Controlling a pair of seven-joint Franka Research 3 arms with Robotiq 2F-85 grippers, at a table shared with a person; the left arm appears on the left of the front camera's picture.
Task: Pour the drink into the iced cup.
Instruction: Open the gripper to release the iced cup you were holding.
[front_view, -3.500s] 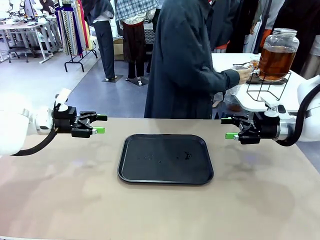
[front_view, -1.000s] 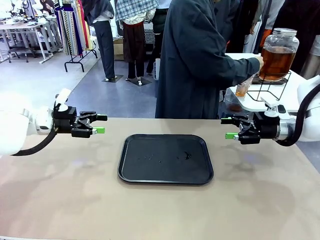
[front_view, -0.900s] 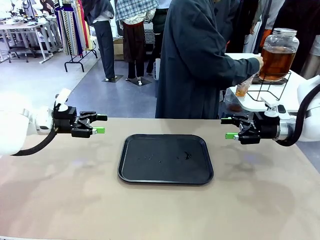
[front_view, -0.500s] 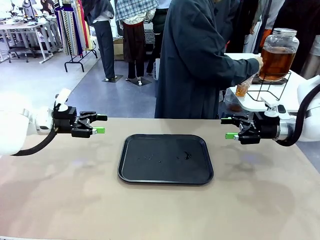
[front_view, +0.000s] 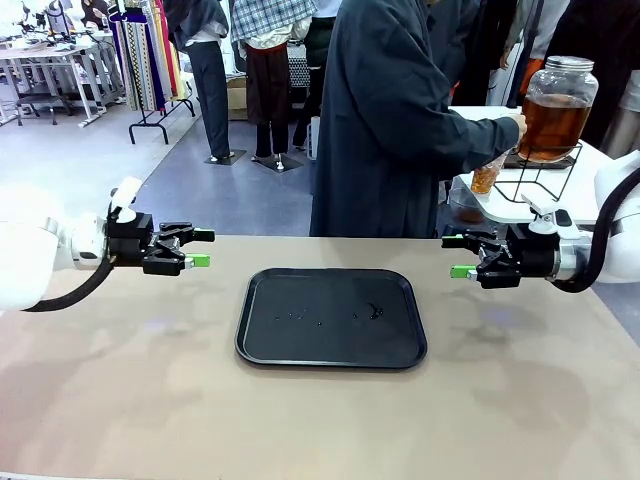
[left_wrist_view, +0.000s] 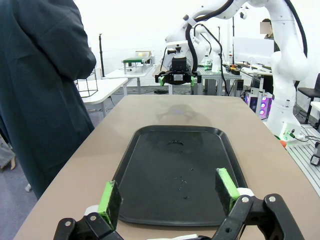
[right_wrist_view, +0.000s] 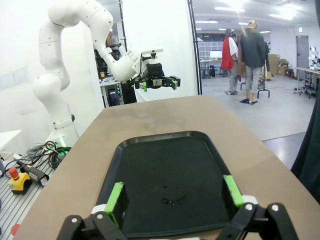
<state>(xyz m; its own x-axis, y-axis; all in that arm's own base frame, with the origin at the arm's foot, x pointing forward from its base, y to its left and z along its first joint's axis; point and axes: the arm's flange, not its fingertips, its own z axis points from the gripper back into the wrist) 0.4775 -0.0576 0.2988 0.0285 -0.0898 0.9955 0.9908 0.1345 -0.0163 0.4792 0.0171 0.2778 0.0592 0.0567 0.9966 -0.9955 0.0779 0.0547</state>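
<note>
Front view: black tray (front_view: 331, 317) sits mid-table (front_view: 120, 400), a few small droplets on it, nothing else in it. Left gripper (front_view: 200, 248) hovers above the table left of the tray, fingers spread wide, holding nothing. Right gripper (front_view: 455, 256) hovers right of the tray, fingers likewise spread, nothing between them; both point inward at the tray. Beyond the tray's far edge stands a person (front_view: 395, 120) in a dark coat, turned toward a white side table (front_view: 590, 160). On that side table, far right of the tray, a glass dispenser jar (front_view: 556, 108) with lid rests on a black wire stand (front_view: 535, 170); the drink (front_view: 552, 125), amber-brown, fills most of the jar. The person's hand (front_view: 516, 122) is at the jar's front, and a cup (front_view: 485, 176) with amber liquid is held just below it, under the spigot area. Ice in the cup too small to tell.

Left wrist view: left gripper (left_wrist_view: 170, 192) released, green pads (left_wrist_view: 108, 196) wide apart over the tray's (left_wrist_view: 150, 150) near edge. Right gripper (left_wrist_view: 176, 78) seen beyond the tray's far end, also released. Person's dark coat (left_wrist_view: 40, 85) beside the tray's left side.

Right wrist view: right gripper (right_wrist_view: 174, 199) released, green pads (right_wrist_view: 233, 190) straddling the tray's (right_wrist_view: 135, 165) near edge, empty. Left gripper (right_wrist_view: 158, 82) past the tray's far end, fingers apart.
</note>
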